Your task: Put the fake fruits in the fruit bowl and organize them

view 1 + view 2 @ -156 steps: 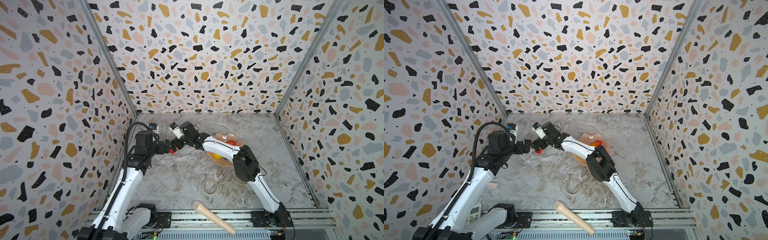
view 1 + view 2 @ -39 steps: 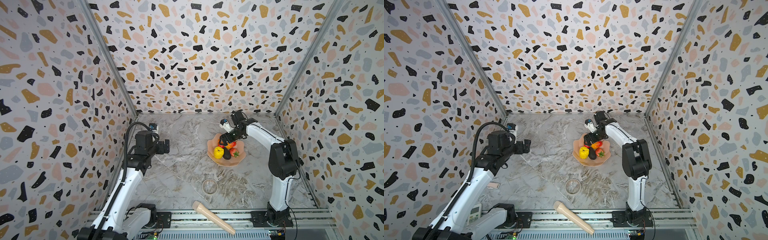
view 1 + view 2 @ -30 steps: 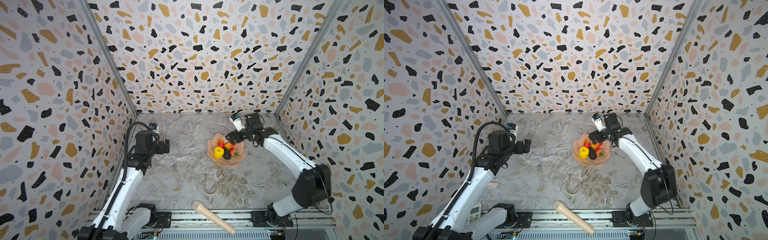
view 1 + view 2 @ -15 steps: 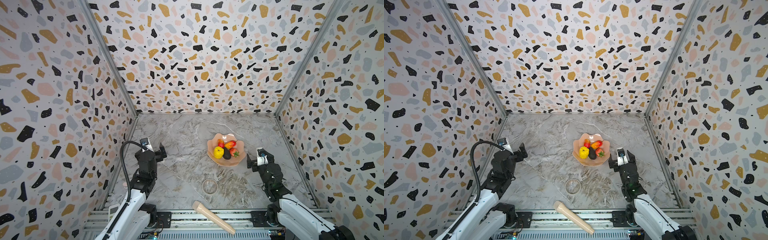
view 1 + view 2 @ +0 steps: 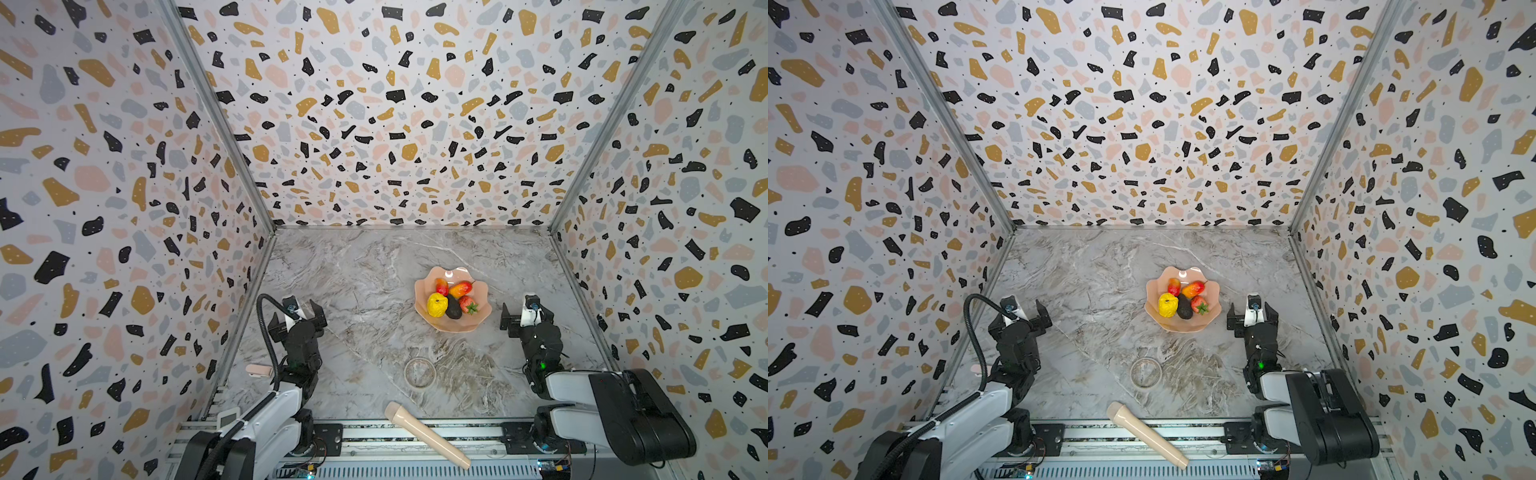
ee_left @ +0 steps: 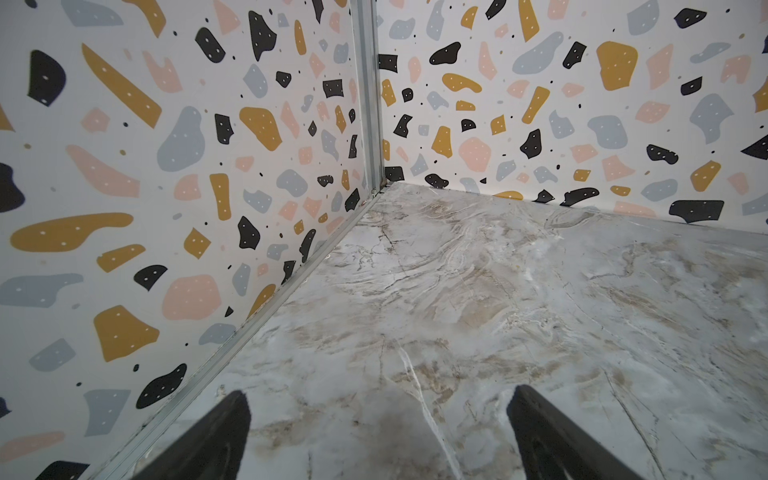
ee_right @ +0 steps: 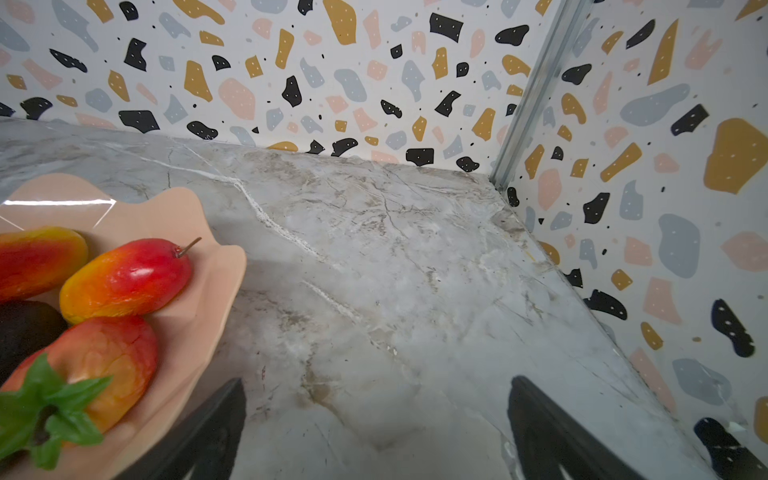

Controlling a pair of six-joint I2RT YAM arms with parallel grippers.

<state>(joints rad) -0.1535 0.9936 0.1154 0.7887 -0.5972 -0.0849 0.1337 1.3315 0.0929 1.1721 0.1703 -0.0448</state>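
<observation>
the marble-look worktop (image 5: pixel 353 291) fills the lower half of both top views, and most of it lies bare. at the lower left of the frame the left pincer (image 5: pixel 297 318) hangs low over bare worktop, spread wide with nothing between the jaws. its wrist view shows only stone ahead. at the lower right the right pincer (image 5: pixel 526 320) is likewise wide and empty. it is low over the worktop, just beside the right edge of the bowl (image 5: pixel 455 325) and apart from it.

the bowl sits right of centre in the frame. a long beige cylinder (image 5: pixel 426 434) lies at the bottom edge of the frame. a small clear glass dish (image 5: pixel 419 372) sits between it and the bowl. neither looks like part of the job.

all five fruits are inside the bowl. the yellow bumpy fruit (image 5: pixel 436 304) is at the left, the avocado (image 5: pixel 453 308) is in the middle touching it, and the strawberry (image 5: pixel 467 304) is at the right. above them in the frame lie a mango (image 5: pixel 441 286) and a second mango (image 5: pixel 462 288), side by side.

judging by this, the placing is done, and only a tidy-up or a stand-down is in hand. to do that well, the right pincer should rise before it swings. the scalloped rim is close, and a glossy bowl would likely slide at a knock. if a fruit needs shifting, come straight down with wide jaws and close across its narrow width. the fruits lie packed, so a sideways push would probably roll a neighbour over the low rim.
</observation>
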